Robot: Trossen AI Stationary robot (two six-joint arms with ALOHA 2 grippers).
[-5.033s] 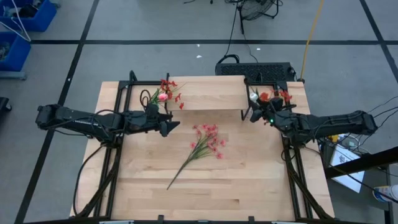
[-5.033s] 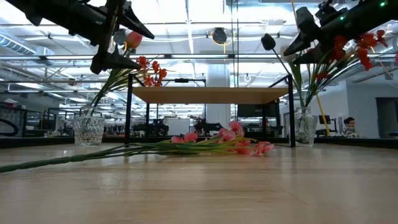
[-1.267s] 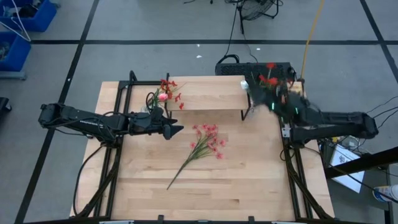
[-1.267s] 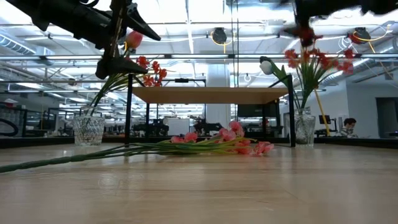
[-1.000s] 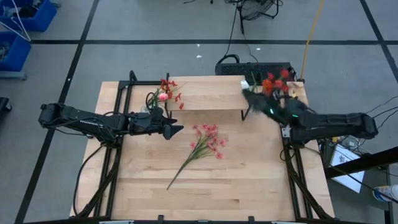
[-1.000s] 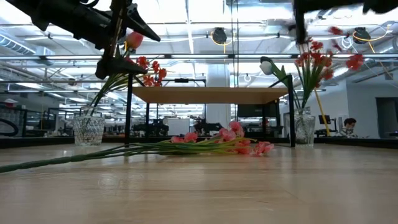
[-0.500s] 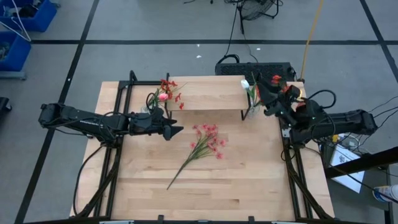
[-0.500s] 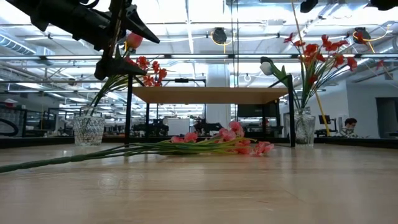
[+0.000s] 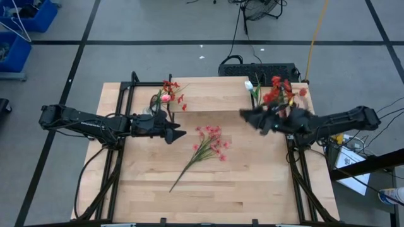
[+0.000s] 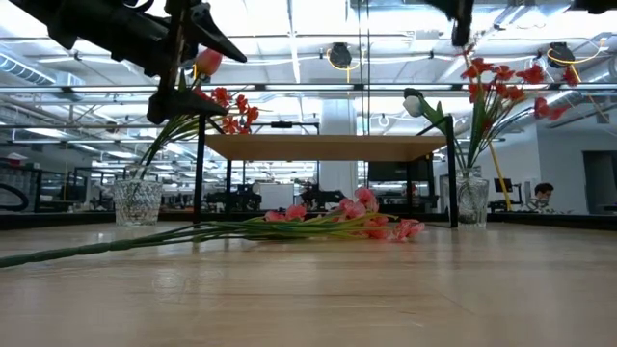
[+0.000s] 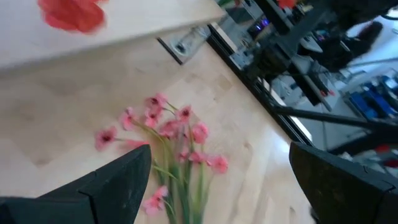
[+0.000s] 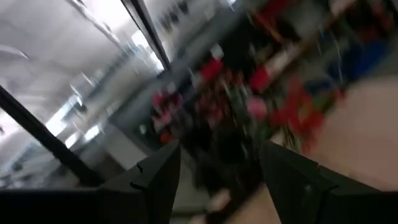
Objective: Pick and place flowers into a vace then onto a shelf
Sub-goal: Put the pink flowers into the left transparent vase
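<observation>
A pink-blossomed spray (image 9: 206,147) lies flat on the tabletop, seen also in the low view (image 10: 333,224) and the left wrist view (image 11: 171,155). My left gripper (image 9: 178,133) hovers open above the table just left of its blossoms (image 11: 221,149). The left glass vase (image 10: 137,201) holds a pink bud and red sprays. The right vase (image 10: 472,199) holds a white tulip and red sprays (image 9: 279,90). My right gripper (image 9: 243,115) is open (image 12: 219,149), raised in front of the shelf's (image 9: 208,94) right end. Both vases stand on the table beside the shelf (image 10: 328,146).
The shelf's thin black legs (image 10: 199,173) stand between the two vases, with the spray's blossoms in front of them. The spray's long stem (image 9: 180,175) runs toward the near left. The nearest strip of the tabletop (image 9: 252,189) is bare wood.
My right gripper has swung away from the red sprays over the right vase, toward the table's left and somewhat nearer, ending in front of the shelf's right end. The red sprays have swayed but stay in the right vase.
</observation>
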